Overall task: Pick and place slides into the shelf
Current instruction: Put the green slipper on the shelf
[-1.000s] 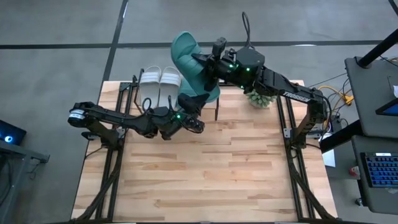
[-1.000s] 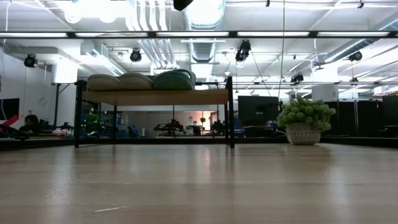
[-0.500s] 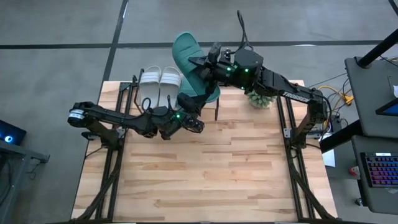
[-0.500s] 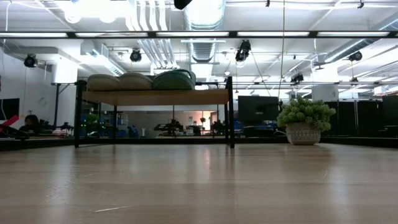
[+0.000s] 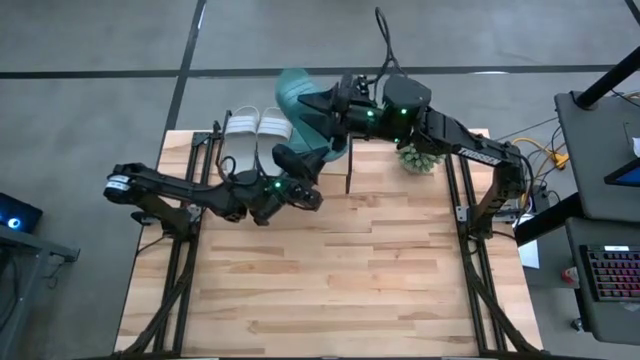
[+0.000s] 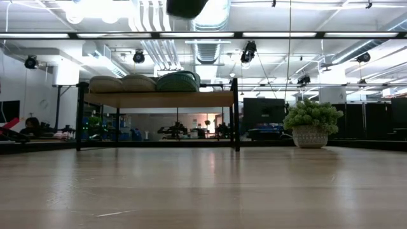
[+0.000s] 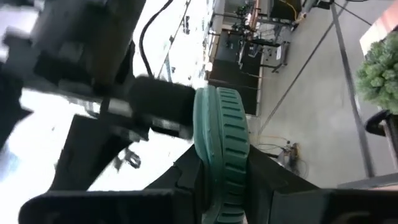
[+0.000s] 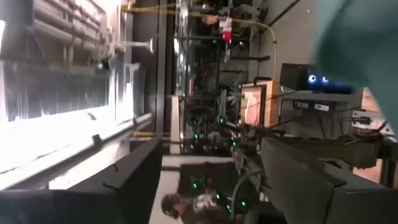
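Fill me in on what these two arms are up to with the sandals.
The left gripper is shut on a teal slide, holding it above the shelf. The right gripper is beside that slide with its fingers open. Two pale slides and another teal slide sit on the shelf.

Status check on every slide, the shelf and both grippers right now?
Grey-white slides: side by side on the shelf.
Third slide, teal: on the shelf beside them.
Fourth teal slide: off the shelf, clamped in the left gripper.
Right gripper: open beside that slide.
Shelf: upright, three slides on top.
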Available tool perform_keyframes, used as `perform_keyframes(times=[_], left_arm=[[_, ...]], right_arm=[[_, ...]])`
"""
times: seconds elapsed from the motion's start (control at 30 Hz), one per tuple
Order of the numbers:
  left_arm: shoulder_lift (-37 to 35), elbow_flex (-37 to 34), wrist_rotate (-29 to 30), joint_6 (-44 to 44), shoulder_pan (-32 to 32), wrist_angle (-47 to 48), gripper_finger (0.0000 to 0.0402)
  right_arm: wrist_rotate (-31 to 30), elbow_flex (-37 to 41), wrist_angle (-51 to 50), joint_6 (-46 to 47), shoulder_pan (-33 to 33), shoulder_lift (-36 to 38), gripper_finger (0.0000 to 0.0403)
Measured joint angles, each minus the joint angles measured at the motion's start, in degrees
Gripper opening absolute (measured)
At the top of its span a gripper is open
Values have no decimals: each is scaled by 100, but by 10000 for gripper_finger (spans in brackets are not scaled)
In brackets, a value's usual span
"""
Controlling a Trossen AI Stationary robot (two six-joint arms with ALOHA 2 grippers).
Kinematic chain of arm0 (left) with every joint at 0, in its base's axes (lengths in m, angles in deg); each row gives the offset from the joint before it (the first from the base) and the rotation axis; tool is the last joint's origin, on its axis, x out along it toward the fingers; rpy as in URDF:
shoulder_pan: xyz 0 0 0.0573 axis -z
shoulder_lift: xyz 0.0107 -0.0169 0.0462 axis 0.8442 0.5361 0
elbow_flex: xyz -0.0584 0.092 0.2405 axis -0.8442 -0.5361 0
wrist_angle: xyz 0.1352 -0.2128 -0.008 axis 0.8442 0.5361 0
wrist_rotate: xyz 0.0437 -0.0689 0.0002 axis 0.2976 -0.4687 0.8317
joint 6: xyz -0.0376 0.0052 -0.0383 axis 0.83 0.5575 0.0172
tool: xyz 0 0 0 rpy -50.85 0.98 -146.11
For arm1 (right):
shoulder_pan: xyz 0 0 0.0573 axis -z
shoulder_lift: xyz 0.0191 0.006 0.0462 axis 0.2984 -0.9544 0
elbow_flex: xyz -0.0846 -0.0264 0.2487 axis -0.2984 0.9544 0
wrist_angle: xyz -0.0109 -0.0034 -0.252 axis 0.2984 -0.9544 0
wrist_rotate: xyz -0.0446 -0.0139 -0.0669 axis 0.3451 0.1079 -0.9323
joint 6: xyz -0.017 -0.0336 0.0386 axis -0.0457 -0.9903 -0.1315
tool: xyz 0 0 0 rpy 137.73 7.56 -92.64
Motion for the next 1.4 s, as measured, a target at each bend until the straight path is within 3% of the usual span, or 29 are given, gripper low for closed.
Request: perform_keyframes(times=[0.23,0.43,0.63,0.8,1.03,1.4], left_arm=[[-300,-80,407,243,107,-48,51],[-469,-313,393,330,420,148,51],[-488,-374,326,530,861,510,69],[-413,-377,145,960,1126,851,59],[-401,-383,-101,1716,1204,1336,51],[-395,-385,-236,1847,1219,1339,51]], right_arm=[[200,-148,-679,-840,-15,226,286],[492,-229,-797,-1552,-15,348,288],[958,-245,-782,-1534,-30,346,284],[976,-238,-780,-1389,-30,345,284],[954,-238,-775,-1374,-78,355,283],[905,-238,-756,-1734,-227,357,287]])
